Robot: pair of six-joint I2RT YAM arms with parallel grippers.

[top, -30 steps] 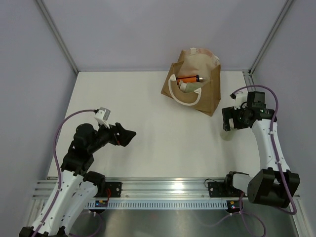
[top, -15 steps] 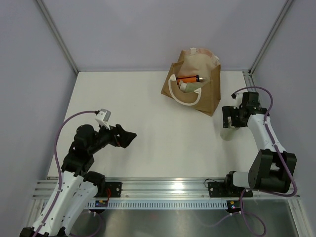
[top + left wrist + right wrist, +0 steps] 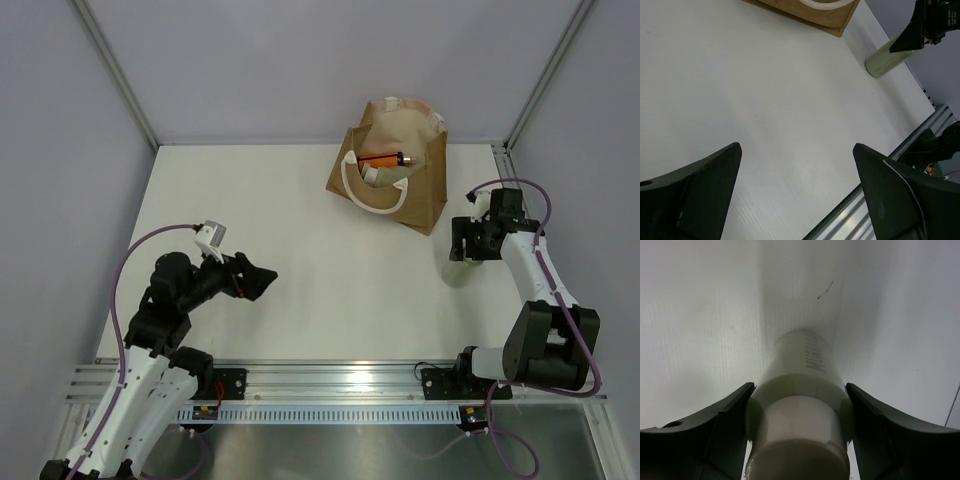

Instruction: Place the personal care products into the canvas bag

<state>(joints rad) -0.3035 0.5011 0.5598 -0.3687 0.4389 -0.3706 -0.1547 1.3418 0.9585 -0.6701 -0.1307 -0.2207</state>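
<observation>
**Top view.** Open white table [image 3: 250,200] stretches between your left gripper [image 3: 258,278] and the canvas bag [image 3: 430,190]. The bag stands near the far edge with an orange bottle [image 3: 380,160] inside. Your right gripper [image 3: 468,245] sits close to the table's right edge, near the bag's front corner.

**Left jaws.** Spread wide over the table, holding nothing.

**Right jaws.** Partly spread. Both fingers [image 3: 725,420] press on the shoulder of the pale olive bottle [image 3: 802,365], which stands on the table with its cream cap toward the wrist camera.

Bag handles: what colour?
White rope handles on the tan canvas bag; they show best in the top external view.
</observation>
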